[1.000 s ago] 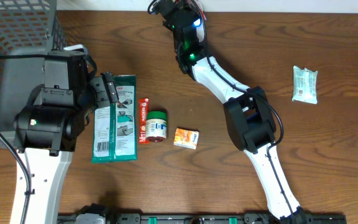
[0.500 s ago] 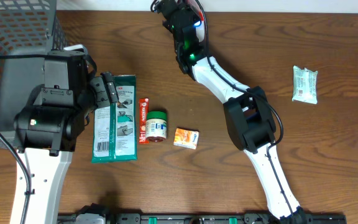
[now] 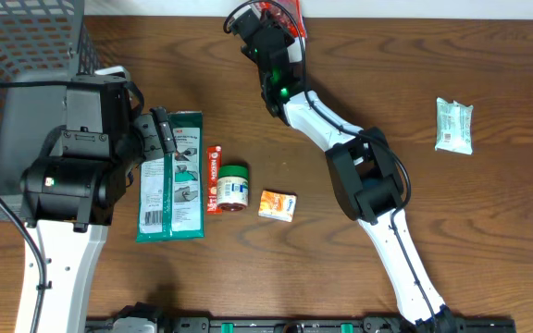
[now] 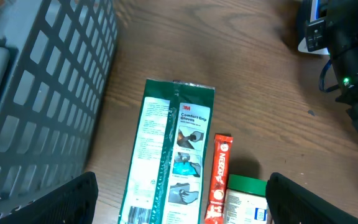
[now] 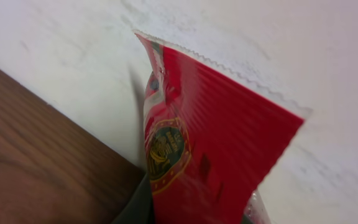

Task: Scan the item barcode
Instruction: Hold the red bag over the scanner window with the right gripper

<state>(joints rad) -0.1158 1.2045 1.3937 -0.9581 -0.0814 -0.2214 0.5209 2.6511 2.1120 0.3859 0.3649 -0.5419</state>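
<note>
By the basket (image 3: 26,37) lie glove pk (image 3: 171,176), red tube (image 3: 214,178), jar (image 3: 233,186), orange box (image 3: 277,205).

A dark brown wood-grain table (image 3: 489,231) filled the overhead view under even, soft light. A white wall (image 3: 415,7) ran along its 12 o'clock edge. A grey mesh basket (image 3: 17,46) stood at 10 o'clock.

Basket (image 3: 26,37) at left, glove pack (image 3: 172,176) beside it, then tube (image 3: 214,178), jar (image 3: 233,187), box (image 3: 277,205) rightward, packet (image 3: 453,126) far right.
</note>
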